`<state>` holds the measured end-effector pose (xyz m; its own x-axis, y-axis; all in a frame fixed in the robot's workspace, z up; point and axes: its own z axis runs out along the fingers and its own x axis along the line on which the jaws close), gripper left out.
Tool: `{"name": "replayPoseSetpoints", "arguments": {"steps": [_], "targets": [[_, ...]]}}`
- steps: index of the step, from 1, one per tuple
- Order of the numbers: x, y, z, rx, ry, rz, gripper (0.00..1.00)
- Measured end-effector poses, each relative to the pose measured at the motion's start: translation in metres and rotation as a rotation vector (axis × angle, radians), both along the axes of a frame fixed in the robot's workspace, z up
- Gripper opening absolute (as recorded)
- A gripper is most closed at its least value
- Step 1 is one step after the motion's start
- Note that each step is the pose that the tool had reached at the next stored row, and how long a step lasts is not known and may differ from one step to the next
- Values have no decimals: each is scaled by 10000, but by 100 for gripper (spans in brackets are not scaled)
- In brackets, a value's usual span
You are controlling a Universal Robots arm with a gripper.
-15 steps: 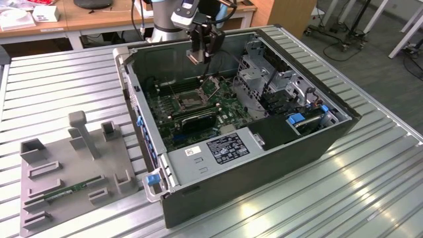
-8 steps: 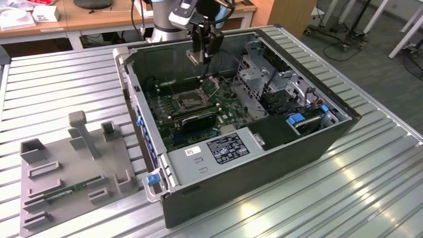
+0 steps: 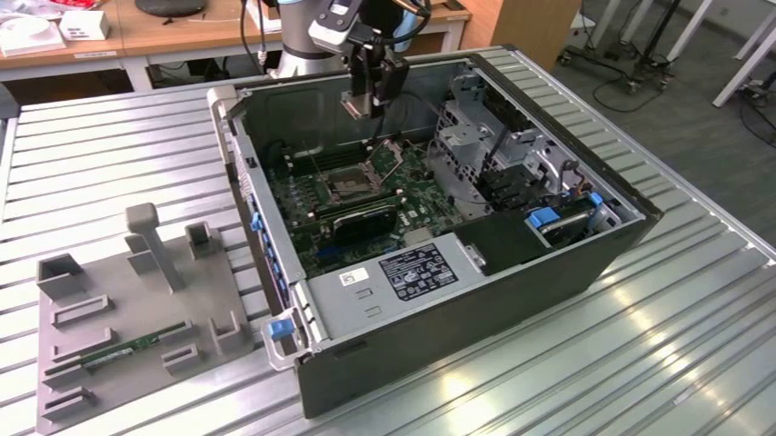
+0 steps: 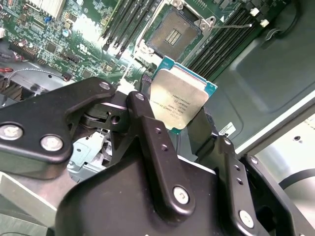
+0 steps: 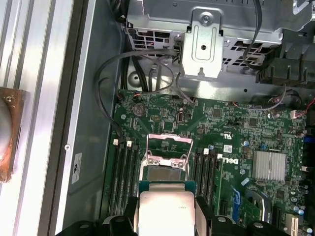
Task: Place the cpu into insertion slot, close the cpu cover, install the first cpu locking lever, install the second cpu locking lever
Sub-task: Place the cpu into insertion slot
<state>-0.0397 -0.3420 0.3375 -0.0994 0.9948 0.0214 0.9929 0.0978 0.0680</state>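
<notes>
- Gripper (image 4: pixel 174 122) clamped on small flat square silver-beige cpu (image 4: pixel 179 98), opposite edges, above square dark-grey insertion slot (image 4: pixel 172 34).
- Likely light, stiff and fragile: hold edges only.

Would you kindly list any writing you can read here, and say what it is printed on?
The cpu, held in the gripper: engraved lines, too small to read.
Label on the power supply box: too small to read.
Sticker on the case wall: blurred, unreadable.
Only "DELL", printed on the motherboard, can be quoted with confidence.

The hand (image 5: pixel 166 220) grips the cpu (image 5: pixel 165 209) by its edges. Just beyond lies the insertion slot (image 5: pixel 166 173), its cpu cover (image 5: pixel 170 136) raised.
</notes>
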Motion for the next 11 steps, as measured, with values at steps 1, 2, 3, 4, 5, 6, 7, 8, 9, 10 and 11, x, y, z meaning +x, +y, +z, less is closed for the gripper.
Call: {"name": "replayPoseSetpoints", "arguments": {"steps": [1,2,3,4,5,6,7,8,9,10,11], "targets": [[0,0,0,0,24,0,54],[0,0,0,0,27,0,54],[0,0,0,0,30,-1,54],[0,0,-2,0,32,0,54],[0,1,-5,1,34,0,54],[0,0,-9,0,37,-1,54],[0,0,-16,0,40,0,54],[0,0,-22,0,42,-1,54],[0,0,-29,1,44,0,54],[0,0,-35,1,47,0,54],[0,0,-43,0,49,-1,54]]}}
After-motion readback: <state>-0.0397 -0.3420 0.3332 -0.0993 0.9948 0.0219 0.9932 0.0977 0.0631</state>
